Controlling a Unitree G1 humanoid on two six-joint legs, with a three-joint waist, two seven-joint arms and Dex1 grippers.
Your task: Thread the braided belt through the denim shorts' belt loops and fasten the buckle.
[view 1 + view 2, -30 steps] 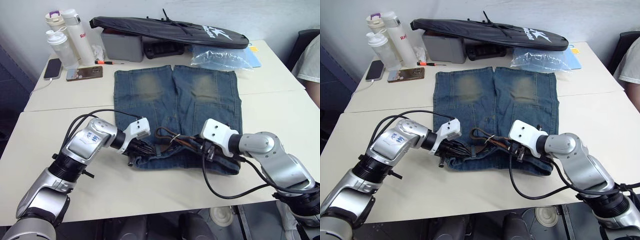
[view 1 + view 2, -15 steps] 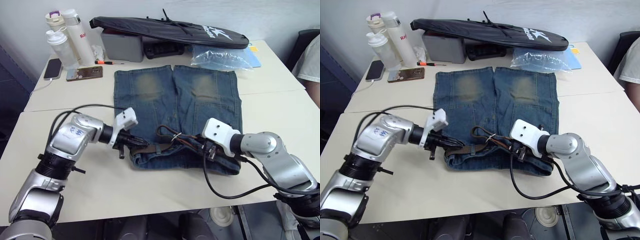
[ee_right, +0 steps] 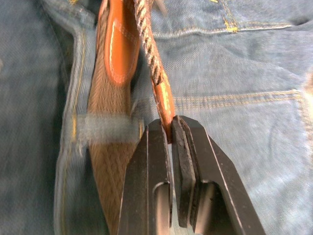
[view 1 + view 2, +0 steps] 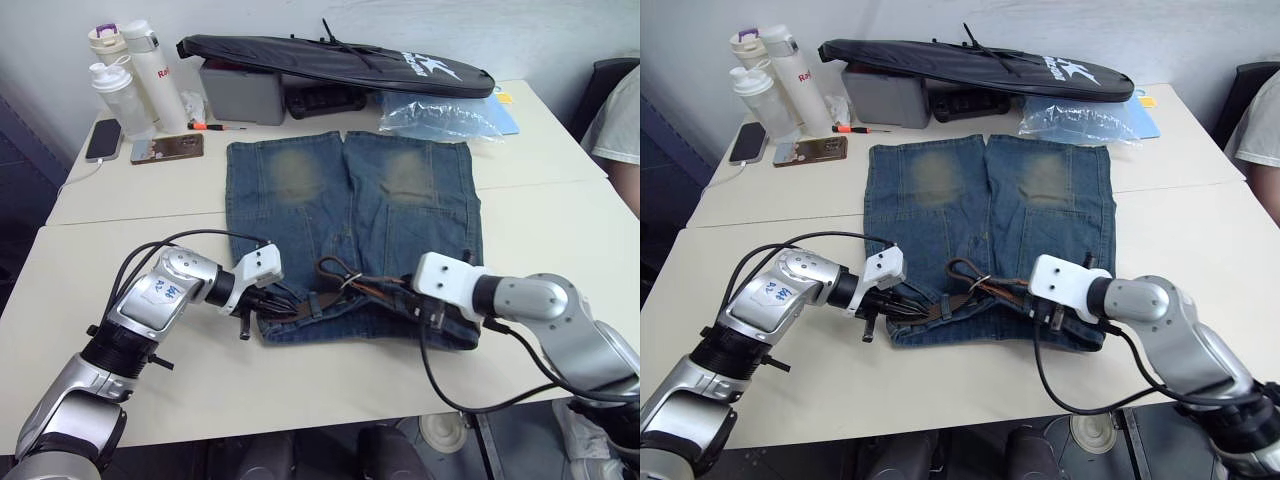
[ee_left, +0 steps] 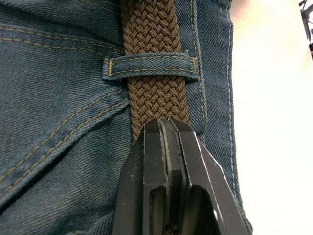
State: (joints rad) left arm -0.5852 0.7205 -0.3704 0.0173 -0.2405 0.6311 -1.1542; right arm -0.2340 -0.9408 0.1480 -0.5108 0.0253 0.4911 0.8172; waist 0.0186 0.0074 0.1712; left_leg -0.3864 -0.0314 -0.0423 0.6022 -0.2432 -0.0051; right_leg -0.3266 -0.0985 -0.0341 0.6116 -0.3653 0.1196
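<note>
The braided belt point(image 4: 345, 288) lies along the denim shorts' point(image 4: 352, 205) near waistband.

Black bag point(image 4: 340, 62): white logo print near its right end, with a star-like shape and some lettering; can't actually make out the words.
White bottle point(image 4: 152, 62): red letters on the side, starts with something like "Ra", rest is turned away.
Left arm label point(image 4: 160, 291): little white sticker with blue handwriting, looks like two digits or so, not readable.
Everything else: no readable text that I can spot.
</note>
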